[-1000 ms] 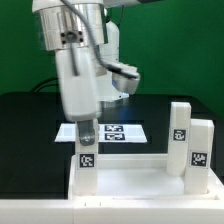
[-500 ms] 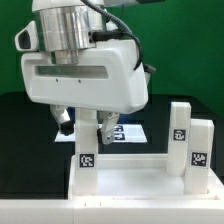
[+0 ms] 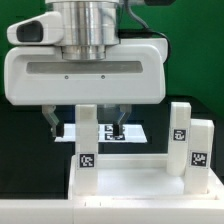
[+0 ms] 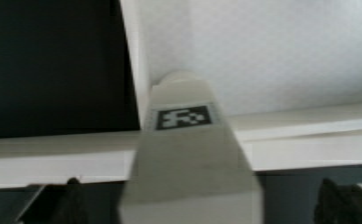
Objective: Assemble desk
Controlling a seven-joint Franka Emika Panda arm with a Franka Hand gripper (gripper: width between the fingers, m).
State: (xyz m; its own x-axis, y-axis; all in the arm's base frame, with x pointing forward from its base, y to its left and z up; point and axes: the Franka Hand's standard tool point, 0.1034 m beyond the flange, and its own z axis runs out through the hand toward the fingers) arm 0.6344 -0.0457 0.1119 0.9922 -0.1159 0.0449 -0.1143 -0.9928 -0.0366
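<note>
The white desk top (image 3: 135, 182), a tray with a raised rim, lies at the front of the black table. One white leg (image 3: 88, 140) with a tag stands upright in the corner on the exterior view's left. Two more tagged legs (image 3: 180, 128) (image 3: 201, 148) stand at the corner on the right. My gripper (image 3: 88, 122) hangs over the left leg, open, one finger on each side and apart from it. In the wrist view the leg (image 4: 192, 150) fills the middle, between the dark fingertips (image 4: 61, 202), with my gripper (image 4: 204, 205) around it. The tray rim (image 4: 53, 152) crosses behind.
The marker board (image 3: 132, 132) lies flat on the table behind the desk top, partly hidden by the fingers. The large white gripper body (image 3: 85, 75) blocks most of the back of the scene.
The hand has turned from side-on to broadside toward the exterior camera. Its fingers, earlier seen one behind the other at the left leg, now show on either side of it.
</note>
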